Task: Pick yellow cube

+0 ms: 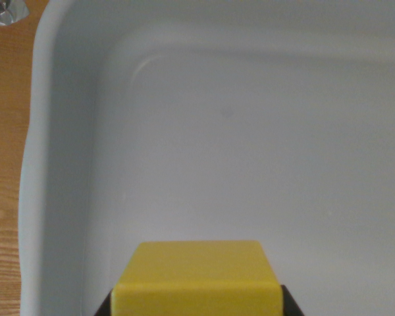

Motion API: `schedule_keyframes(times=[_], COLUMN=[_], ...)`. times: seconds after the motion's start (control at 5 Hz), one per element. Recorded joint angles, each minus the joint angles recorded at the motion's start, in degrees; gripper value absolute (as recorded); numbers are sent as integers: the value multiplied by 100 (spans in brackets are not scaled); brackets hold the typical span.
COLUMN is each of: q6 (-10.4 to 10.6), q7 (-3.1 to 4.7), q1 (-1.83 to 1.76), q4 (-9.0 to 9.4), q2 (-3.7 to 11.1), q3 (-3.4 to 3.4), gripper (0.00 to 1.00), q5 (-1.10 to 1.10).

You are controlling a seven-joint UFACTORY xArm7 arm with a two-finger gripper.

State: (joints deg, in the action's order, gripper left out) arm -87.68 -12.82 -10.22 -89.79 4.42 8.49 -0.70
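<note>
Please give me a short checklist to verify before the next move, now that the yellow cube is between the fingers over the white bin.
1. Yellow cube sits between the black fingers: ok.
2. Grip is firm enough to carry: cannot tell; the contact faces are hidden.
3. Cube is centred in the gripper: ok, a fingertip shows on each side.
4. White bin interior ahead is free of other objects: ok.
5. Cube is lifted off the bin floor: cannot tell from this view.
6. Clearance from the bin wall on the wrist view's left: ok.
</note>
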Motion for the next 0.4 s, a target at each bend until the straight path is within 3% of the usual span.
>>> schedule_keyframes(times=[0.4], q6=[-34], q7=[1], q1=[1], q4=[-22], q2=[-12], q3=[1], gripper=[100], q5=[-2])
